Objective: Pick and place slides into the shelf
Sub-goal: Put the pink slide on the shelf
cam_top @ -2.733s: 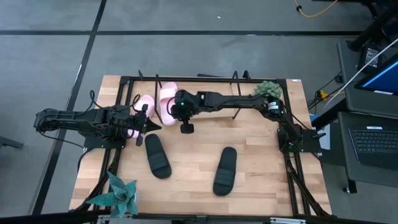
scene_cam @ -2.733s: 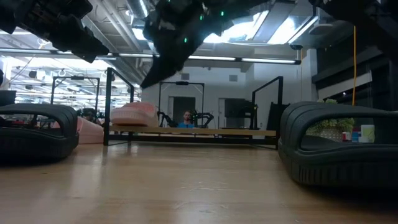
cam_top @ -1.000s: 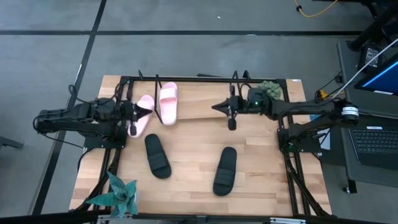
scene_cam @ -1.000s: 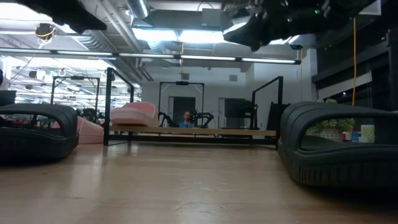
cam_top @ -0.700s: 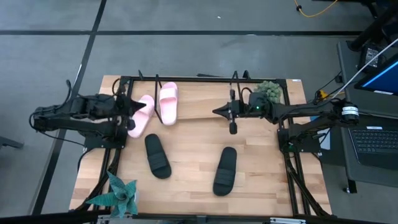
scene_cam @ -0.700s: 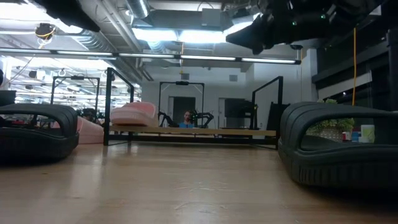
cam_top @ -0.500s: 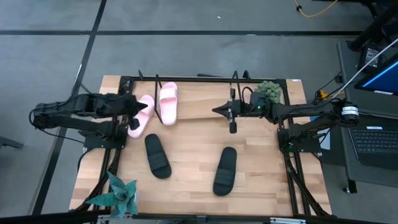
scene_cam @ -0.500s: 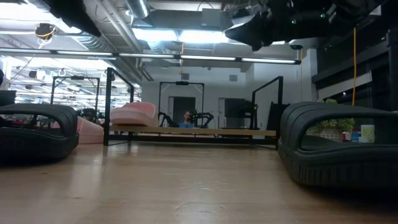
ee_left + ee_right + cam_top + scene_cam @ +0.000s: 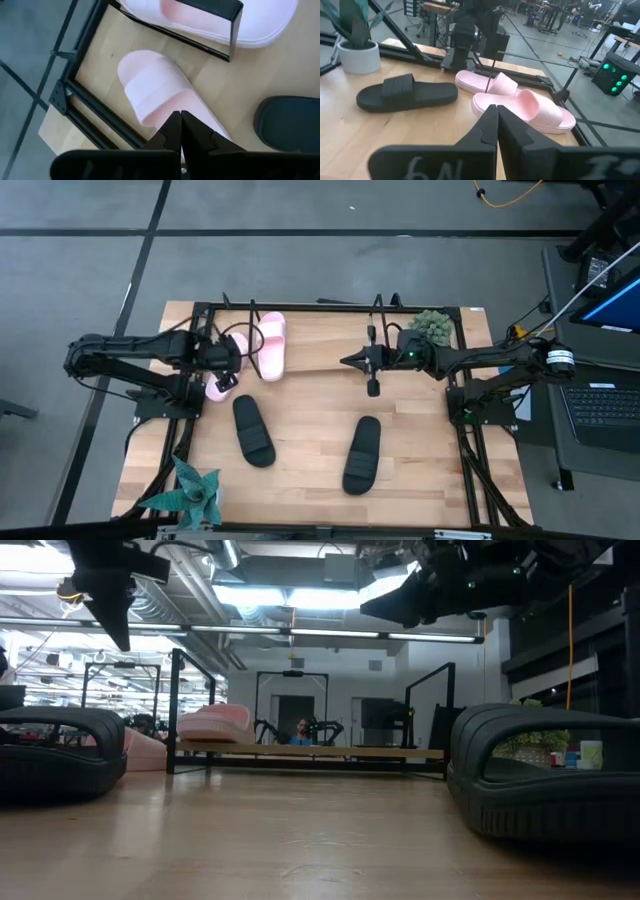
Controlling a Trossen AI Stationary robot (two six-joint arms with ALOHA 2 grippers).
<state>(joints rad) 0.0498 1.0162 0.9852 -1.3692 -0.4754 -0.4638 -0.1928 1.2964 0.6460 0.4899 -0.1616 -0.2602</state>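
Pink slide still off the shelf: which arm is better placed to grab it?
Left. The left gripper, shut, hovers right over that pink slide. The right gripper, also shut, hangs mid-table, clearly farther away.

Left gripper (image 9: 222,376) and right gripper (image 9: 372,363) hover, jaws closed, empty.

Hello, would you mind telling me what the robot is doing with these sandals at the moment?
It is putting slides on the shelf. One pink slide lies on the shelf board. The left gripper, fingers shut and empty, hovers over the other pink slide beside the shelf. The right gripper, shut, waits over mid-table. Both black slides lie on the table.
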